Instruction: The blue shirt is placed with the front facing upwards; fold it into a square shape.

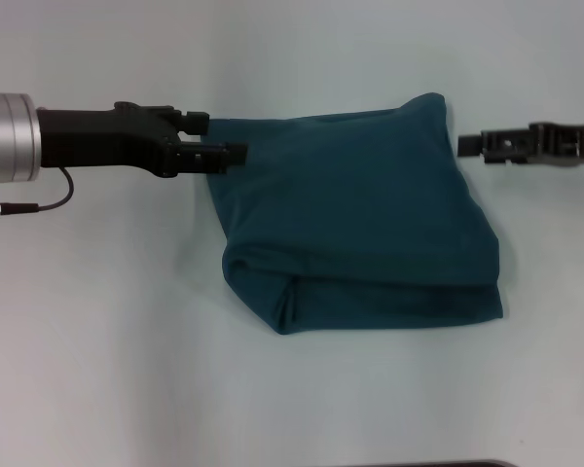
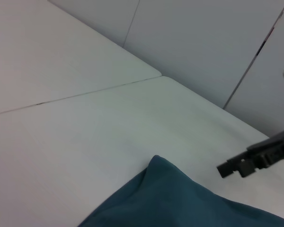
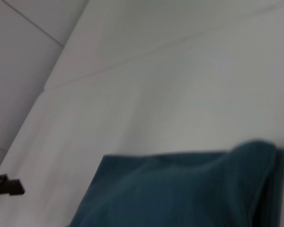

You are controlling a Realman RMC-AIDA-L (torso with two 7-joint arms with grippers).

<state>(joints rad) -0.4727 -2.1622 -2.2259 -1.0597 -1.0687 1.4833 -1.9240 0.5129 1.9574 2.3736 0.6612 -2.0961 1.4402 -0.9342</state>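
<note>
At the middle of your white desk (image 1: 97,370) lies the blue shirt (image 1: 360,224), folded to a rough four-sided bundle with a thick rolled fold along its near edge, no lettering showing, and bare desk open on every side. Your left gripper (image 1: 219,141) sits at the shirt's far left corner, jaws wide open at the cloth's edge, not pinching it. Your right gripper (image 1: 467,146) hangs just off the far right corner, apart from the cloth, its jaws partly open, whether they are moving not readable; pale wall panels (image 2: 203,38) stand behind the desk.
</note>
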